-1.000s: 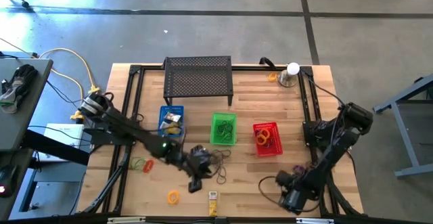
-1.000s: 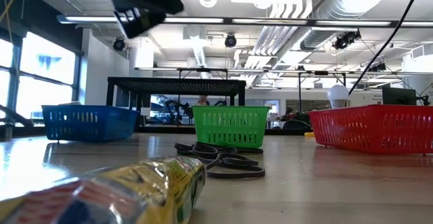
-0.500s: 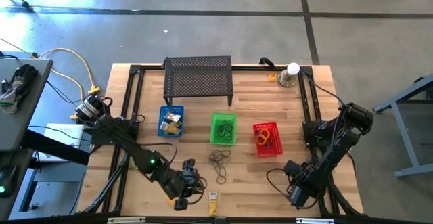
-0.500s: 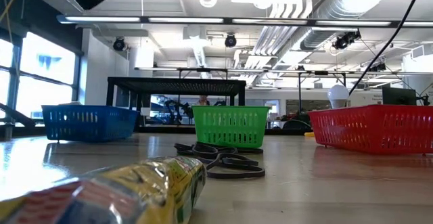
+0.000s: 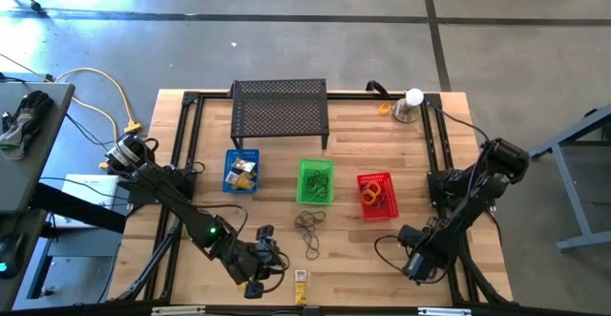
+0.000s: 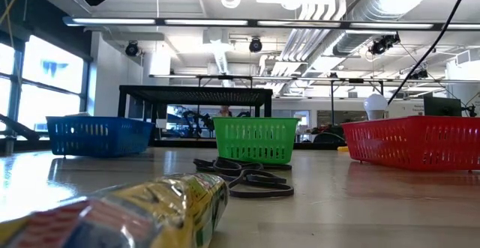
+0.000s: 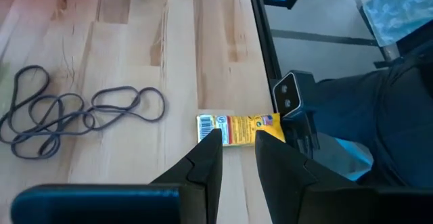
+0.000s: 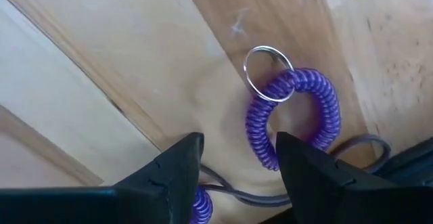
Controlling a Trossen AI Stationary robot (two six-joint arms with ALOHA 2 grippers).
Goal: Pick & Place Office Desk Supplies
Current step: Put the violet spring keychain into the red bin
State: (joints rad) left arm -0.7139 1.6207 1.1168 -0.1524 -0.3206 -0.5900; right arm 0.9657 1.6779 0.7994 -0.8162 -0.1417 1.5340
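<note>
Two purple coils (image 8: 298,119) (springy, steel-ringed) lie before right fingers (image 8: 238,158) apart; left fingers (image 7: 238,149) seemingly parted.

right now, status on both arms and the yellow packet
Left gripper raised, to the left of the yellow packet at the table's front edge, jaws apart, empty. Right gripper open above a purple coil loop, not gripping. Dark bands lie apart from the packet.
</note>
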